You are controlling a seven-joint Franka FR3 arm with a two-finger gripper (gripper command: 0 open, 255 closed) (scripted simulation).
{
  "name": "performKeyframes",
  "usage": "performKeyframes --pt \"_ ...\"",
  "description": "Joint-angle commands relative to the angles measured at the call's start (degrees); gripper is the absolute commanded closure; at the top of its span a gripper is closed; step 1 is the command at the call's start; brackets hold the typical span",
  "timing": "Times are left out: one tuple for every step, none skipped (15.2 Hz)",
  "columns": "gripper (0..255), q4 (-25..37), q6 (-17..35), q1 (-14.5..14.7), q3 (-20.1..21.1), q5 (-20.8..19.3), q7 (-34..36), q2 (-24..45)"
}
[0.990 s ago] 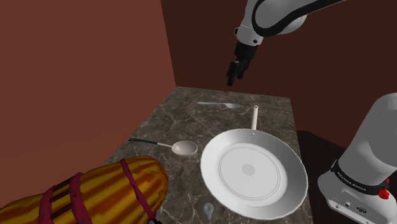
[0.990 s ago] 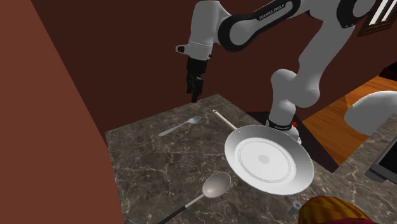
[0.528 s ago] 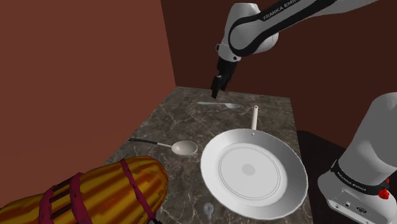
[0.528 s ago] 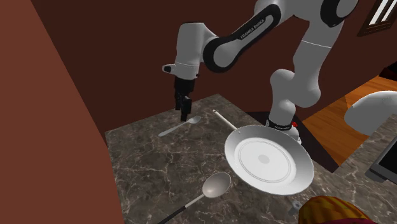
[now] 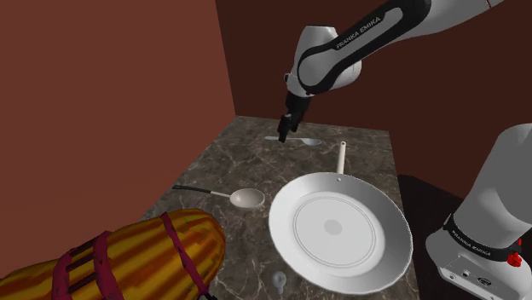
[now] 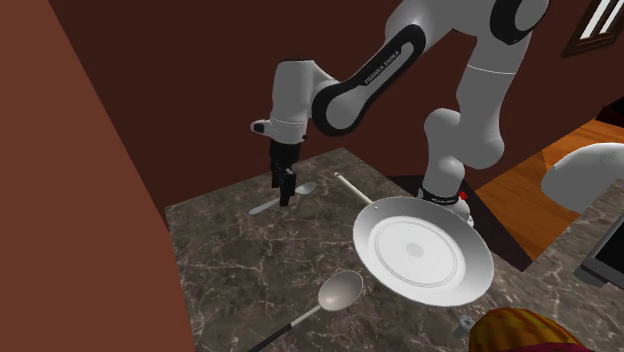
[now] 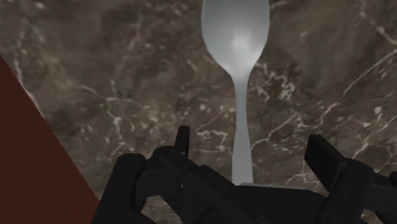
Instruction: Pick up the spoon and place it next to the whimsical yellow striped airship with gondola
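The grey spoon [image 7: 235, 38] lies flat on the dark marbled counter [image 5: 223, 166] at its far end, close to the brown wall [image 5: 128, 77] and well apart from the yellow striped airship [image 5: 128, 260] at the near end. The hand [image 7: 250, 145] hangs low right over the spoon's handle. It is open, its two fingers apart on either side of the handle and gripping nothing, with the bowl lying beyond the fingertips. A white pan [image 5: 337, 226] and a dark-handled spoon [image 5: 243, 198] lie between
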Motion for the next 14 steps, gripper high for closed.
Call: performKeyframes --pt "0 -0.24 0.70 0.07 0.06 0.15 -0.08 0.42" --pt "0 -0.24 0.70 0.07 0.06 0.15 -0.08 0.43" --pt "0 -0.24 0.70 0.07 0.06 0.15 -0.08 0.43" --pt "0 -0.24 0.70 0.07 0.06 0.15 -0.08 0.43" --pt "0 -0.24 0.70 0.07 0.06 0.15 -0.08 0.43" --pt "0 -0.24 0.70 0.07 0.06 0.15 -0.08 0.43" --pt "0 -0.24 0.69 0.07 0.06 0.15 -0.09 0.42" --pt "255 -0.24 0.69 0.07 0.06 0.15 -0.09 0.42" --pt "255 -0.24 0.69 0.07 0.06 0.15 -0.09 0.42" --pt "255 -0.24 0.69 0.07 0.06 0.15 -0.09 0.42" --pt "255 -0.24 0.69 0.07 0.06 0.15 -0.09 0.42" --pt "255 -0.24 0.69 0.07 0.06 0.15 -0.09 0.42" --pt "255 -0.24 0.69 0.07 0.06 0.15 -0.09 0.42" --pt "255 -0.24 0.69 0.07 0.06 0.15 -0.09 0.42"
